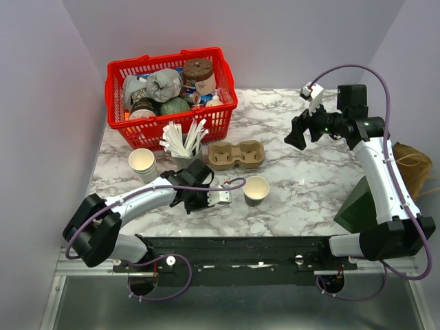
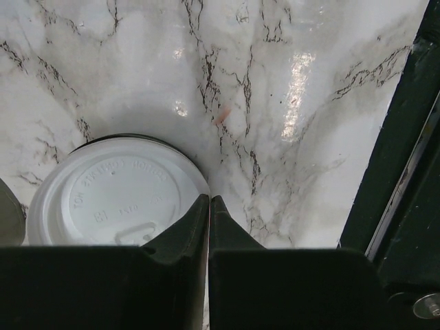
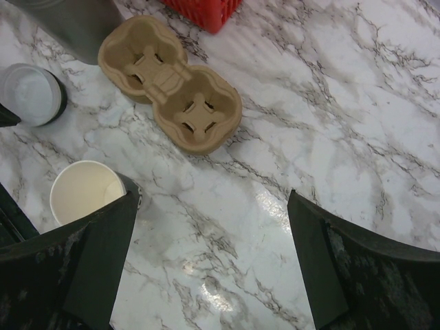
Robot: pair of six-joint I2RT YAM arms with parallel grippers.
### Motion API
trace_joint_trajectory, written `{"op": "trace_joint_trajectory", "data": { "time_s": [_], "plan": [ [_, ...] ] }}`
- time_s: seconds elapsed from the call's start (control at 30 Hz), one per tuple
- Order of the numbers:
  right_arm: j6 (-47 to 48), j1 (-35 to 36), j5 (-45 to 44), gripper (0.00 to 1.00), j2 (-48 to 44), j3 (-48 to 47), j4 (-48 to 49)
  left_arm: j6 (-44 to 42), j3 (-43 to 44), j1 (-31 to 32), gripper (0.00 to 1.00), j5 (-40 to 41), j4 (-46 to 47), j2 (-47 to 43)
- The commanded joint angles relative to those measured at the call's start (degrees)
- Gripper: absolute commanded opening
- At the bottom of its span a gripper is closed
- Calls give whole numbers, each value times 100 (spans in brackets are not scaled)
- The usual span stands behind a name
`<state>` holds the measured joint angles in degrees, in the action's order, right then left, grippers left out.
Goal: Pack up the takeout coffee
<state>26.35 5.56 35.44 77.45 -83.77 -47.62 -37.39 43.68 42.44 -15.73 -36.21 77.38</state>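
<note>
— White paper shows nearest the front edge of the worktop (image 1: 309,185). Where is the takeout coffee cup (image 1: 256,190) placed?

— It is stood upright just inside the front edge, about midway along it. Its top is uncovered and cream is seen within. A white lid (image 2: 113,192) is laid flat on the marble just beside it, on the side toward the left edge, and is kept apart from it.

— How is the left gripper (image 2: 210,203) held?

— It is held low beside that lid. Its fingers are pressed together with only a thin slit between them, and nothing is seen clamped there.

— What is set farther back?

— A brown pulp carrier (image 1: 236,155) with two wells is laid just behind the cup. A stack of paper cups (image 1: 142,162) and a holder of white sticks (image 1: 184,141) are placed toward the left edge. A red basket (image 1: 213,117) packed with goods is stood at the far left corner.

— And the right gripper (image 3: 212,199)?

— It is held high over the far right part of the worktop, with its jaws spread wide apart.
</note>
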Motion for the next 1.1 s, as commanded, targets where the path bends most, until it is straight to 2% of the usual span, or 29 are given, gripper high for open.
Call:
{"op": "trace_joint_trajectory", "data": {
  "time_s": [0.0,0.13,0.67,1.07],
  "plan": [
    [-68,33,-55,100,51,-34,130,-85,132,-25,7,-106,-18,5],
    [-68,24,-55,100,77,-61,121,-93,132,-42,0,-53,-44,-66],
    [-148,33,-20,100,156,-245,24,-217,386,-253,0,-158,-677,-812],
    [-33,77,121,100,130,-307,-248,-146,1168,-262,0,-677,-1283,-1094]
  ]
}}
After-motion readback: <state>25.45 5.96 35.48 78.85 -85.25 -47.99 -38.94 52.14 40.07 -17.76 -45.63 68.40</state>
